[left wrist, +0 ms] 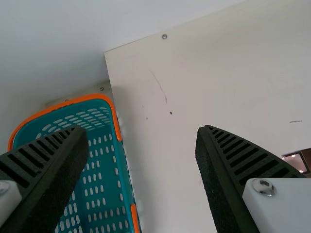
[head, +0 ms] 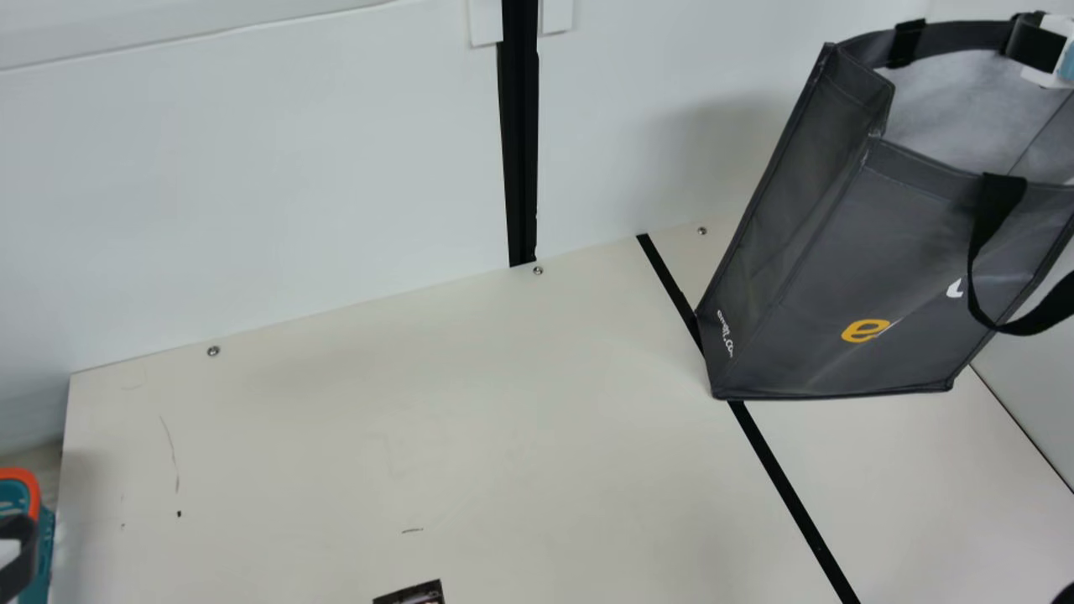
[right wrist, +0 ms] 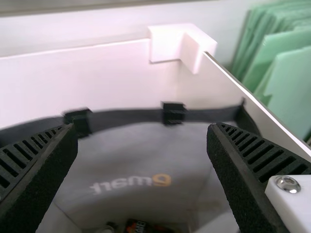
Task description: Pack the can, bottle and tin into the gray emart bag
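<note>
With the gray emart bag (head: 839, 268) upright at the R side of the table, mouth up, the R gripper (right wrist: 143, 128) is the nearer one: the R wrist view looks down into the bag past its fingers, spread wide w/ nothing btwn them. Task's things: at least two are down in the bag, near the bottom, approx. below the R gripper: a dark labeled item (right wrist: 138, 227) and, just beside it, a small round-topped item (right wrist: 108, 228). Can't tell which is can, bottle or tin; long axes cut off, so can't tell those either. The L gripper (left wrist: 141, 131) is also wide w/ nothing btwn its fingers, by the orange-rimmed teal basket (left wrist: 82, 98), well apart from the bag. A dark printed item (head: 411, 593) sits on the table btwn the two arms, to the robot's right of the L gripper & closer to that arm; ID unclear, poss. the third thing, poss. not part of the task. If it is, prob. a L pick, then a long carry R to the bag mouth; if not, packing looks near done & the R gripper likely just needs to back off w/o snagging a handle.
</note>
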### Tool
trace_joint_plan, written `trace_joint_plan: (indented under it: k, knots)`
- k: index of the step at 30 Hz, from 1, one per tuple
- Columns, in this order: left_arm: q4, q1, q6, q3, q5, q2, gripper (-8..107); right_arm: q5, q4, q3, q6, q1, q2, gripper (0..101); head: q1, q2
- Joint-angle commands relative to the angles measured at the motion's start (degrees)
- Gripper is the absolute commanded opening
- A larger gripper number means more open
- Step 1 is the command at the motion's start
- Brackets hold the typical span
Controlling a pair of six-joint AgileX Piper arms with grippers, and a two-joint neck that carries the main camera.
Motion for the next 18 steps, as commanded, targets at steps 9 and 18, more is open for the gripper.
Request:
trace_joint_plan:
  k: [9, 18]
  knots:
    - [0.0, 0.0, 0.0, 0.0, 0.0, 0.0, 90, 0.8, -0.1, 0.9, 0.0, 5.4, -2.6, 91, -1.3, 0.0]
    - [0.0, 0.0, 0.0, 0.0, 0.1, 0.0, 90, -0.4, -2.2, 5.8, 0.1, 13.4, -6.3, 91, -1.3, 0.0]
